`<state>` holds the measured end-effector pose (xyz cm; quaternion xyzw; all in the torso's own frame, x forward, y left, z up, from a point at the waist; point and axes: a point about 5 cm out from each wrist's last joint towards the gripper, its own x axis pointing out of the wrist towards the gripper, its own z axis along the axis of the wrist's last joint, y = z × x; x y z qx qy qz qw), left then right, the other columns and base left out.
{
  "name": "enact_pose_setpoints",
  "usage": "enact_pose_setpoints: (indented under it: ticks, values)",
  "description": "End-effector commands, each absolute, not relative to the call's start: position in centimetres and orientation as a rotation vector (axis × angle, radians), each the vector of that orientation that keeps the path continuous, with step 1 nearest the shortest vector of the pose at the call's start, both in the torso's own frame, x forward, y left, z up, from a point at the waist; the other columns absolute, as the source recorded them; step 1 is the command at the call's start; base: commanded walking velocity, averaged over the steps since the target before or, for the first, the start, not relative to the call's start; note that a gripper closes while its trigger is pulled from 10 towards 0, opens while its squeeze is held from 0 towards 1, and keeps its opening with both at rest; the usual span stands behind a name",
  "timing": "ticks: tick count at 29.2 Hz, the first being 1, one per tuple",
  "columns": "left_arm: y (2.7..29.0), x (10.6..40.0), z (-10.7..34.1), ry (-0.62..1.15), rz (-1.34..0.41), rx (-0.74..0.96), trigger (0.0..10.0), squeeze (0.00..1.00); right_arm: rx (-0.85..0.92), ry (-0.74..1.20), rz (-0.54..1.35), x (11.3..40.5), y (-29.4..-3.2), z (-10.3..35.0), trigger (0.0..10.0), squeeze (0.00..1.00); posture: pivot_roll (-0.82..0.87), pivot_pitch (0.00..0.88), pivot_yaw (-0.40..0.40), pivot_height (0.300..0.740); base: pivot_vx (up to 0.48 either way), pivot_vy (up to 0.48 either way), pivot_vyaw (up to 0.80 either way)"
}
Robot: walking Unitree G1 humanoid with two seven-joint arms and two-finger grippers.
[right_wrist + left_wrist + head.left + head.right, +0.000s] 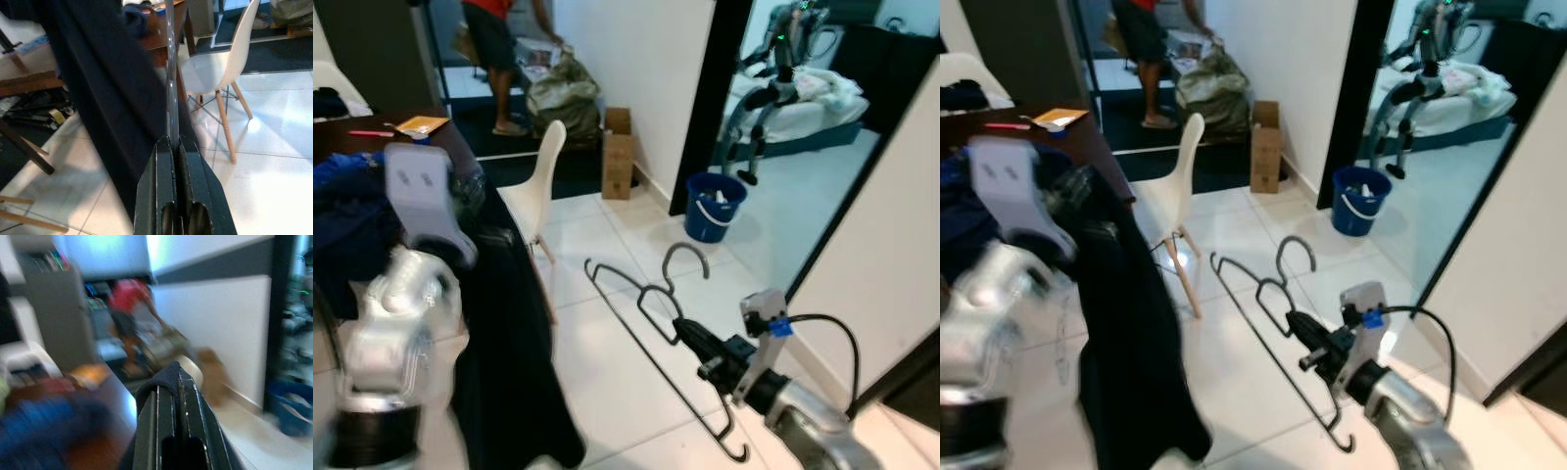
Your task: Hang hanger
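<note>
Right gripper (690, 338): I saw it low at my 4 o'clock, fingers clamped on the hanger's frame.
Hanger (646, 294): dark wire, held out over the white tile floor (607, 372), hook (685, 257) uppermost.
Left gripper (172, 382): fingers pressed together on dark cloth, arm raised at my 9 o'clock.
Chair (540, 181): white, at 12 o'clock beside the table (460, 137).
Bucket (715, 206): blue, at 1 o'clock.

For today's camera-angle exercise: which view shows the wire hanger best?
The left eye view: the whole hanger, hook to far tip, is outlined against pale floor tiles, held by the right gripper. The right eye view matches it. The right wrist view shows one thin edge-on wire. The left wrist view is blurred.
</note>
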<state>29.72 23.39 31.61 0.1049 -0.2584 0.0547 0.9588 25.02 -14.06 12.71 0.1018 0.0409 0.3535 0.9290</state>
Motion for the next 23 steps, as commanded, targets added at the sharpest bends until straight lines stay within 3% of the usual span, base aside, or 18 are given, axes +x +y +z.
enact_pose_setpoints:
  ticks: [1,7,23]
  values:
    - [22.5,29.1,33.8,-0.619,0.095,0.258,10.0,0.0,0.197,0.08,0.703,24.8,-14.9,12.7,10.0,0.0,0.06,0.0,-0.041,0.74,0.48,0.0,0.78]
    - [23.1,28.9,36.0,-0.675,0.125,0.297,10.0,0.0,0.2,0.081,0.695,24.8,-14.9,12.7,10.0,0.0,0.06,0.0,-0.04,0.74,0.48,0.0,0.78]
    - [26.9,29.0,42.7,-0.775,0.262,0.427,10.0,0.0,0.232,0.102,0.637,25.2,-15.2,12.4,10.0,0.0,0.05,0.0,-0.041,0.74,0.48,0.0,0.0]
